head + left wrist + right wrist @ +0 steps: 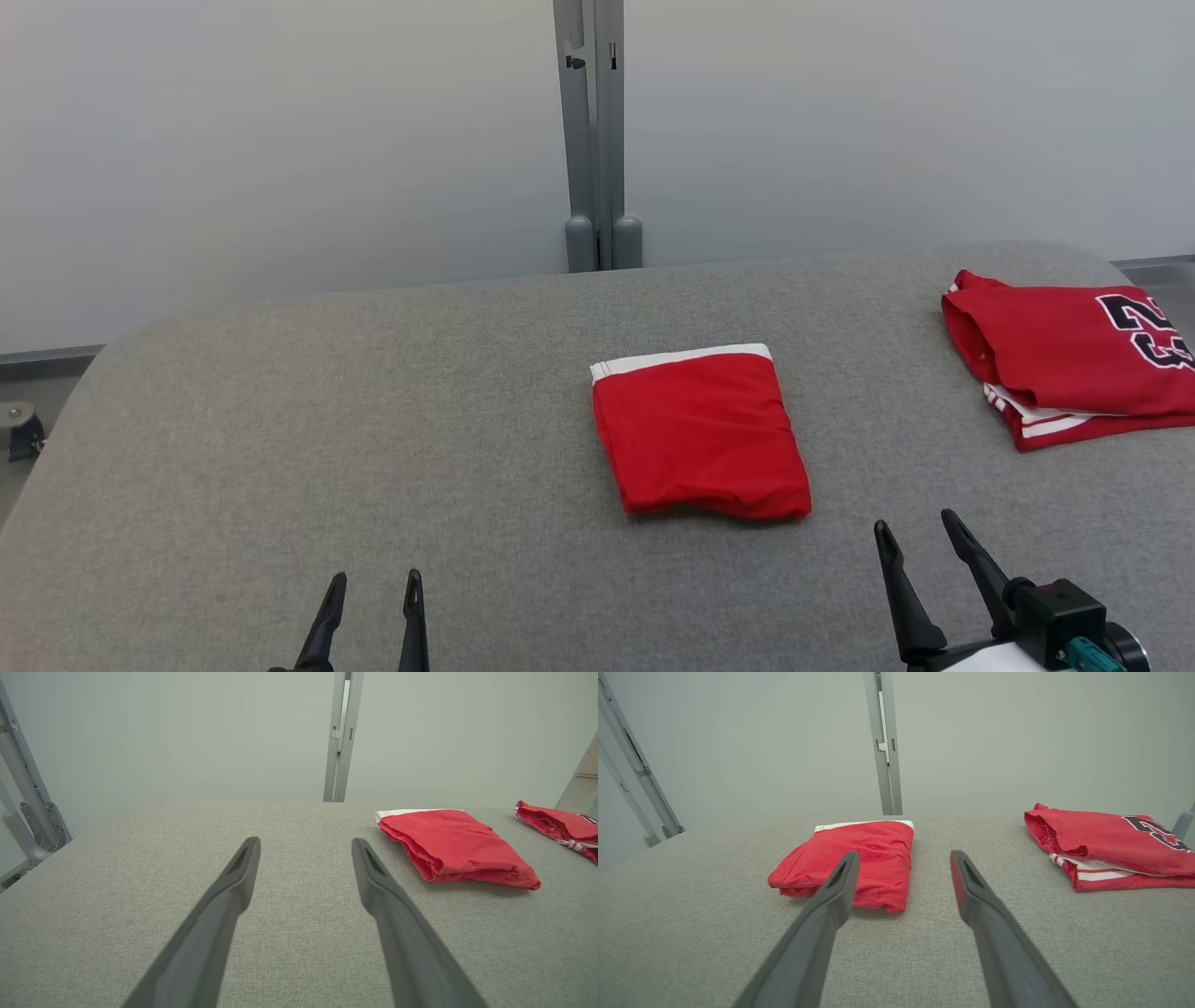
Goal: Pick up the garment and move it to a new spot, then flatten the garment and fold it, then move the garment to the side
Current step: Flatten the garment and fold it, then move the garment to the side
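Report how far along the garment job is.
Done: the red garment lies folded in the middle of the table. In hand: nothing; the left gripper and right gripper stand open, apart from it. Left: moving it aside, perhaps beside the numbered jersey at the right.

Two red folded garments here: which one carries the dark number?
The garment at the far right; the middle garment is plain red with a white band.

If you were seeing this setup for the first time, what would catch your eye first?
The folded red garment with a white band lies in the middle of the grey table. A red jersey with a dark number lies folded at its far right. The left gripper and right gripper stand open and empty near the front edge.
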Robot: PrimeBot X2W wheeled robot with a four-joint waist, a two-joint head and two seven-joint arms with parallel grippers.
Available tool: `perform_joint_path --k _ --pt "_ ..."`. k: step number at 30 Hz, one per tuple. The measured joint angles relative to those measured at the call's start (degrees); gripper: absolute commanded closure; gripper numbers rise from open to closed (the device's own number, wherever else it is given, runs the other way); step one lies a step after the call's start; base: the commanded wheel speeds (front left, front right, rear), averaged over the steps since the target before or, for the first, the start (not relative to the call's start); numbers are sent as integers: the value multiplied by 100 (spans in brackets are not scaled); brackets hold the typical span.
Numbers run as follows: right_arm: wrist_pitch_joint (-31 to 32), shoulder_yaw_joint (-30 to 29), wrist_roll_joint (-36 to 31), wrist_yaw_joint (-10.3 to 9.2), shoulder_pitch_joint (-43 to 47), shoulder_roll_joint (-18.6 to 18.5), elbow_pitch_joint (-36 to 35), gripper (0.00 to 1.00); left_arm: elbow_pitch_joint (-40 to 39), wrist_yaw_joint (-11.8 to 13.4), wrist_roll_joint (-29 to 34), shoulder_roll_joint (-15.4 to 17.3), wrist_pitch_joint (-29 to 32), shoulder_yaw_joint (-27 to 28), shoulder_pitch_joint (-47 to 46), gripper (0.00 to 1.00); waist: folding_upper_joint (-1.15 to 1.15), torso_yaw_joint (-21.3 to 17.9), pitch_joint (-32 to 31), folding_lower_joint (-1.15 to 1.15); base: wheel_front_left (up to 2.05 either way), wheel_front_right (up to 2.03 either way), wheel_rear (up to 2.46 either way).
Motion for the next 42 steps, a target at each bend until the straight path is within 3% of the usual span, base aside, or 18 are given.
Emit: perform_joint_path --k 33,37,42 --pt "-1 16 60 0 47 35 11 0 44 -63 46 0 0 -7 -8 0 0 82 120 0 0 0 0" --pt "-1 92 704 -1 -24 112 222 0 14 -79 80 0 -1 -16 -66 0 0 116 263 0 0 0 0" --pt "-1 456 1389 -1 -583 -109 742 0 29 -137 90 0 -1 -67 -184 0 0 146 489 0 0 0 0"
